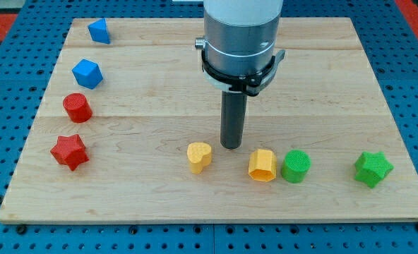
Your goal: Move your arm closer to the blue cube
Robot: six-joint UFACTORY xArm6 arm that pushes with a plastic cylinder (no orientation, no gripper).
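My tip rests on the wooden board, a little below the board's middle. It is a plain dark rod with nothing to open or close, and it holds nothing and touches no block. It stands between the yellow heart-shaped block, just to its lower left, and the yellow hexagonal block, just to its lower right; both are near but apart from it.

The blue cube lies on the left side of the board, well apart from my tip, up and to the view's left. Above it on the left side is a second blue block, triangular; below the cube come a red cylinder, then a red star, in a loose column.

Along the near edge, right of the yellow hexagonal block and almost touching it, sits a green cylinder. A green star lies further right, apart from the rest.
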